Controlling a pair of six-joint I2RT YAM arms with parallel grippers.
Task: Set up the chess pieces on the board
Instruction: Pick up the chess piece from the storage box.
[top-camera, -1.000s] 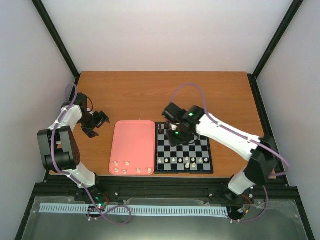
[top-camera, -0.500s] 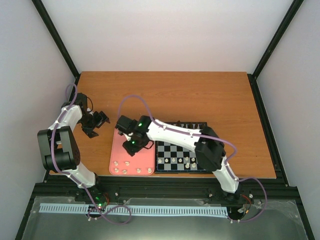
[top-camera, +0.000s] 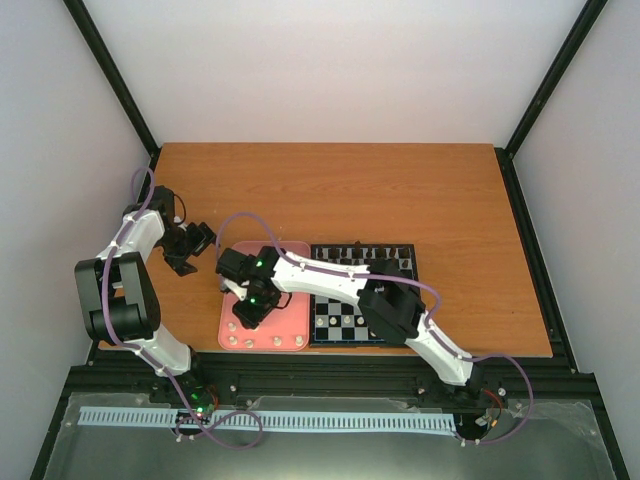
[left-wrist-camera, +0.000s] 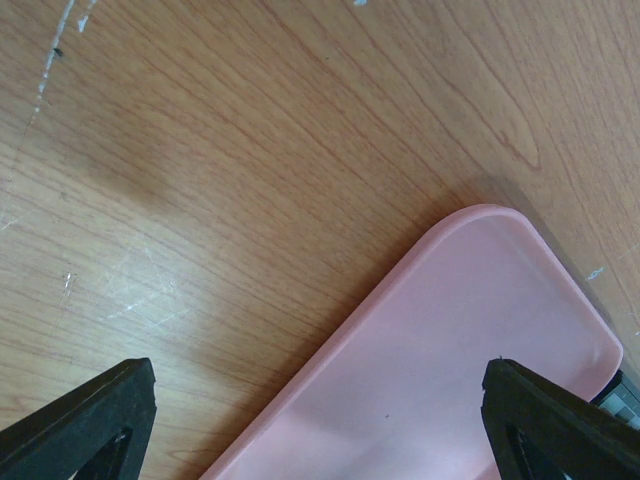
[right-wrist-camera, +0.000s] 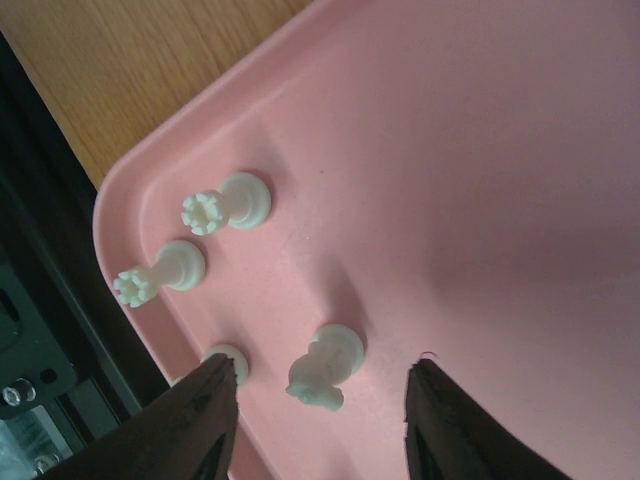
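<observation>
Swinging off the board (top-camera: 402, 275) since a second ago, the right claw (right-wrist-camera: 318, 415) now hangs over the near left corner of the pink tray (right-wrist-camera: 480, 180) — jaws parted, gripping nothing. Between its fingertips in the wrist view sits one cream piece (right-wrist-camera: 325, 368); three more chess pieces (right-wrist-camera: 225, 205) lie close by along the rim. Others line the board's near rows. Off to the side, the left claw (top-camera: 197, 242) is spread wide over the worktop (left-wrist-camera: 250, 150) — just at the tray's far corner.
</observation>
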